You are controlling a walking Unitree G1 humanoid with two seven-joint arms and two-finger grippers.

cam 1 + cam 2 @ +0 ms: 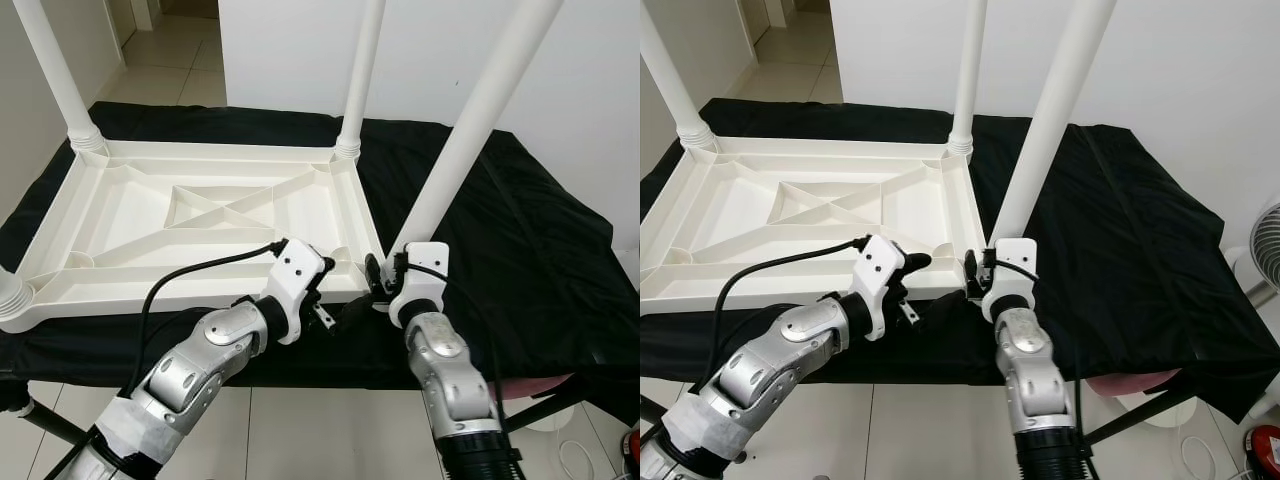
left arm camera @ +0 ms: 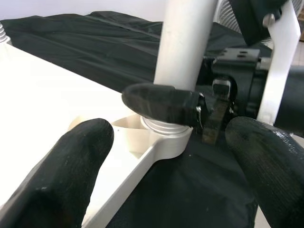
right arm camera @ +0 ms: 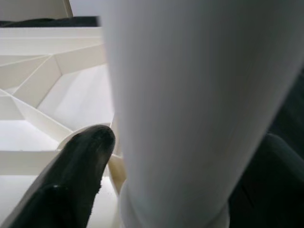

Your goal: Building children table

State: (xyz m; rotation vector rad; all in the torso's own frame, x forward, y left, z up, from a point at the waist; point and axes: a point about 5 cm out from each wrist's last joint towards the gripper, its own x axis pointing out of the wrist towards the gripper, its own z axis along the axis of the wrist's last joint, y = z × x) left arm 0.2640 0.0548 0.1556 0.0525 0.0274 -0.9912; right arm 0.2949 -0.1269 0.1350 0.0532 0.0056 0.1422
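The white plastic tabletop (image 1: pixel 120 300) lies upside down on a black cloth, ribs facing up. Legs stand at its far left (image 1: pixel 55 70) and far right (image 1: pixel 362 70) corners. The near-right leg (image 1: pixel 470 130) leans out of its corner socket (image 2: pixel 166 137). My right gripper (image 1: pixel 385 275) is shut on this leg just above the socket, one finger (image 3: pixel 80 166) on either side. My left gripper (image 1: pixel 340 292) hovers open at the same corner, its fingers (image 2: pixel 71 166) spread wide around the socket without touching it.
The black cloth (image 1: pixel 520 250) covers a low work table whose front edge is right below my arms. A fourth leg's base (image 1: pixel 10 295) stands at the near-left corner. A fan (image 1: pixel 1265 240) and a red object (image 1: pixel 1265 450) are at the right, over tiled floor.
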